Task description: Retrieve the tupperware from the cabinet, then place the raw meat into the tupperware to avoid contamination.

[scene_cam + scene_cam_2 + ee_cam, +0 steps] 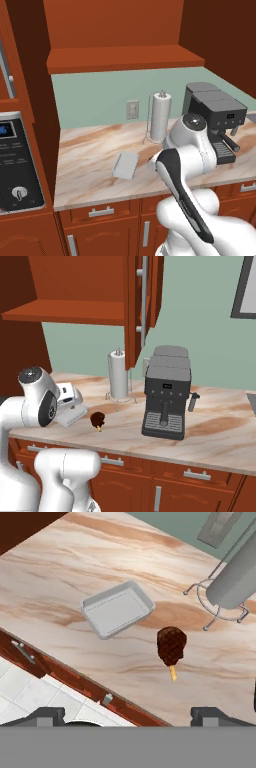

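With container (118,608) already out on the marble worktop (75,557), meat (171,645) lying just right of it, untouched. Tool (128,714) hovering above, spread wide, empty. Next, probably: descend onto the meat and grasp.

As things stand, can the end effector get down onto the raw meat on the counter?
Probably yes. The open end effector looks down on the raw meat, which lies bare on the counter, apart from the tupperware and the paper-towel stand. Nothing covers it.
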{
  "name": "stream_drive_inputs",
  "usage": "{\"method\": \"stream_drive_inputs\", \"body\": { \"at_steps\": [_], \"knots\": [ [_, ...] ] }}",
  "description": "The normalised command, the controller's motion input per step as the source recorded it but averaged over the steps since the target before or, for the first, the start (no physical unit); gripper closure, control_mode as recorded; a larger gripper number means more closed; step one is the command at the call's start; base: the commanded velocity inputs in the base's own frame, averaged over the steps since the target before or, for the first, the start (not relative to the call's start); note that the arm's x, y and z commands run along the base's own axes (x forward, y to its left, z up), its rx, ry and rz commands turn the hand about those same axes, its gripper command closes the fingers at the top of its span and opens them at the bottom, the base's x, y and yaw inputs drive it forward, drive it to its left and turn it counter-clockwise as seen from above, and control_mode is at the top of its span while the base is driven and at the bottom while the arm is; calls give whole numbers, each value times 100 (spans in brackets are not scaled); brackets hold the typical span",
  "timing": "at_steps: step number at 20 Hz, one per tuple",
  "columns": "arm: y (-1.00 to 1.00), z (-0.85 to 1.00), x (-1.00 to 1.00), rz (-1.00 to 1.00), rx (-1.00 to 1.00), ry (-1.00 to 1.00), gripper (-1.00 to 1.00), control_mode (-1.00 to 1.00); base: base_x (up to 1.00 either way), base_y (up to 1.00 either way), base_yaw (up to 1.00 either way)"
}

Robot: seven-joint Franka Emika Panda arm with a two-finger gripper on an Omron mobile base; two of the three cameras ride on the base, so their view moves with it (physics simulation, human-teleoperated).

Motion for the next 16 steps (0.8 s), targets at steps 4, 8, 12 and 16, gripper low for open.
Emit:
{"method": "stream_drive_inputs", "body": {
  "at_steps": [4, 8, 12, 16],
  "knots": [
    [-37, -1, -1, -9, -2, 0, -100, -100, 0, 0, 0],
    [-27, -20, -1, -4, -2, -1, -100, -100, 0, 0, 0],
    [-14, -44, 0, -1, -2, -5, -100, -100, 0, 0, 0],
    [-5, -53, 0, 0, -2, -7, -100, -100, 0, 0, 0]
  ]
}}
